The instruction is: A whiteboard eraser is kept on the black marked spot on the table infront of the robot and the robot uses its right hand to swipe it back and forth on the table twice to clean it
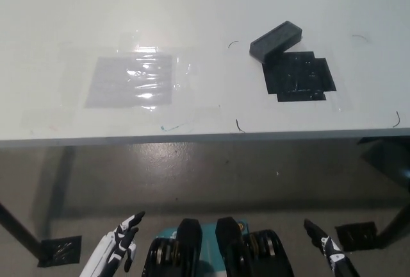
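So the eraser [276, 38] is sitting on the white table [192, 8], over on the right side and toward the far part of it; it's a dark block lying at an angle, its near end just touching or overlapping the far left corner of the black marked spot [300, 76], so it's mostly off the spot rather than squarely on it; nothing is holding it. The black spot itself is a rough square of tape, a bit shiny. Over to the left there's a grey patch under clear shiny film [131, 81] taped flat on the table, well apart from the eraser; a few small pen squiggles are scattered near the table's near edge. Both hands are down low, below the table's near edge and well away from everything on top; the white left hand [120, 246] is at the bottom left with fingers apart, holding nothing; the black right hand [328, 249] is at the bottom right, only its tips poking into view, empty as far as I can see, but I can't tell if it's spread or curled.
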{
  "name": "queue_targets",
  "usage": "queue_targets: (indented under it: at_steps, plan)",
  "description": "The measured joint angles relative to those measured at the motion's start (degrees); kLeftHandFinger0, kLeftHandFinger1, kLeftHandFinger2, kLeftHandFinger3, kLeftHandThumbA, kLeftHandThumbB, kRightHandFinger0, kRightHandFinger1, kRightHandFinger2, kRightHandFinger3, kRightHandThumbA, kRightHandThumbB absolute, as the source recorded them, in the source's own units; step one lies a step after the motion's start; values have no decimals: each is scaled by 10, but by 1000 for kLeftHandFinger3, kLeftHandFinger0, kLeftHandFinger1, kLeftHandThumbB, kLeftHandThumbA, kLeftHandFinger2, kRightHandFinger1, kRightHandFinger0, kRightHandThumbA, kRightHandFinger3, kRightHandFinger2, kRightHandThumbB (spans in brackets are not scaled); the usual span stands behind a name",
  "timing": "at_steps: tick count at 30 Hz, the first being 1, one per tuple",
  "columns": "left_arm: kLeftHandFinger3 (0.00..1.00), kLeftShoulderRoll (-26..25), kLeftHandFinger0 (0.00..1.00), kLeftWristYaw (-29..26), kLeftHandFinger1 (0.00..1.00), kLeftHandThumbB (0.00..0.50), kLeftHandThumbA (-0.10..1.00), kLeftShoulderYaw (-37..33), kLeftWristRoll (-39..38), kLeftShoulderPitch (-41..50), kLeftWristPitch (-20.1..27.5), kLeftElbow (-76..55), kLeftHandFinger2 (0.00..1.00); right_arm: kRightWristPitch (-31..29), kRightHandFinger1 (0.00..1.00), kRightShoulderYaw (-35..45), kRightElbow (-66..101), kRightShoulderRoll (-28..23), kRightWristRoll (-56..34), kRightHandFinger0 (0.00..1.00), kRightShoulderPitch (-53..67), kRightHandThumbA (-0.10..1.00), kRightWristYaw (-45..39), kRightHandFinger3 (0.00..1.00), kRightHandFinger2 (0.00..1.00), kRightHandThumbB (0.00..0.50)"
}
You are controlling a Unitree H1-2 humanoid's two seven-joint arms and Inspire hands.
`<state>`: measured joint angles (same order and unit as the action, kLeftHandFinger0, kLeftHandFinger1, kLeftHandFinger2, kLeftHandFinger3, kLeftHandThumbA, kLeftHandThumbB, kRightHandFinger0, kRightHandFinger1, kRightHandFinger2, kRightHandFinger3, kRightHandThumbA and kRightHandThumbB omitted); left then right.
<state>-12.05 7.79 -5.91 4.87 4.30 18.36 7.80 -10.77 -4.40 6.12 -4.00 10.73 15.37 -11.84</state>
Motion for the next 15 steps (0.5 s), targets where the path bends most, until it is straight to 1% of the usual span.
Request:
queue_targets:
  at_steps: [2, 4, 7, 10, 11, 15]
  plan:
    - [1000, 0, 1000, 0, 1000, 500, 1000, 1, -1, -2, 2, 0, 1000, -14, 1000, 5, -22, 0, -7, 1000, -8, 1000, 3, 1000, 1000, 448]
    - [1000, 0, 1000, 0, 1000, 500, 1000, 2, -3, -3, 4, 0, 1000, -32, 1000, 11, -46, 0, -17, 1000, -16, 1000, 7, 1000, 1000, 428]
    - [1000, 0, 1000, 0, 1000, 500, 1000, 6, -8, -4, 10, 0, 1000, -55, 1000, 19, -67, 0, -33, 1000, -24, 1000, 10, 1000, 1000, 413]
    - [1000, -2, 1000, 0, 1000, 500, 1000, 10, -13, -7, 16, 0, 1000, -81, 1000, 25, -82, 0, -42, 1000, -31, 1000, 16, 1000, 1000, 409]
    - [1000, -2, 1000, 0, 1000, 500, 1000, 11, -14, -8, 18, 0, 1000, -88, 1000, 25, -83, 0, -44, 1000, -33, 1000, 19, 1000, 1000, 399]
    - [1000, -4, 1000, 0, 1000, 500, 1000, 15, -19, -12, 24, 0, 1000, -109, 1000, 25, -88, 1, -48, 1000, -40, 1000, 31, 1000, 1000, 403]
